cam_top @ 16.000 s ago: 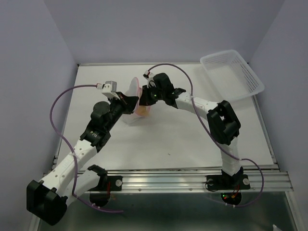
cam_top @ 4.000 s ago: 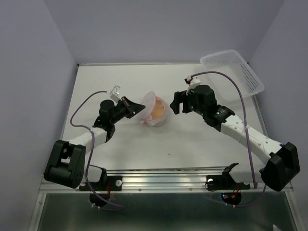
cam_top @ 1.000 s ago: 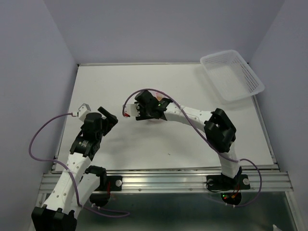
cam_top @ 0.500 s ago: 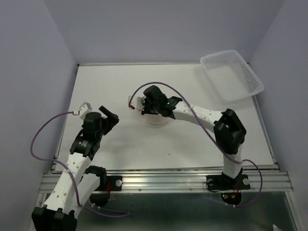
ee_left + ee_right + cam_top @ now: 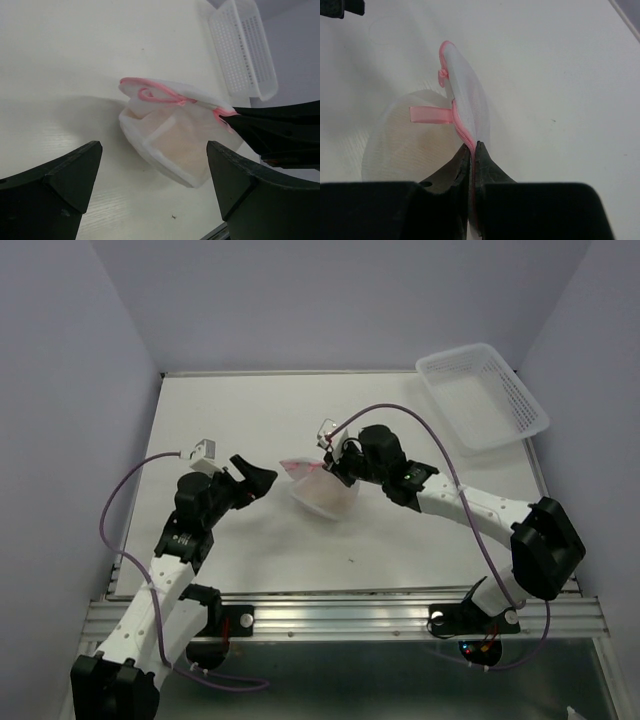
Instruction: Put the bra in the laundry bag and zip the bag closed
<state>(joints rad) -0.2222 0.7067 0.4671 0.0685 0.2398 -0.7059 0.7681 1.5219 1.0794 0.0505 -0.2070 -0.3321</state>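
Can make out the bra as a peach mass behind white mesh, down inside the laundry bag, about mid-table. Looks to leave only the zipping.

Find the bag tipped up on its right side, with the round lid standing ajar and the pink zipper rim running roughly left to right across the top. Pinched at the right end of that rim by the right gripper, closed down to a sliver on the pink edge and the mesh behind it.

Note a small pink loop at the rim's left end, possibly the zipper pull, though hard to say. Note also a flat pink ribbon tab sticking out of the seam.

Spread wide and holding nothing over at the left gripper, aimed straight at the bag from the left, near but not touching. Seems the nearer one for the loop end. Would mean drawing along the rim's long axis toward the right-hand pinch.

Further out, at the far right corner of the table, see a white slotted basket, well apart from the bag.

No brand, label or writing to read anywhere
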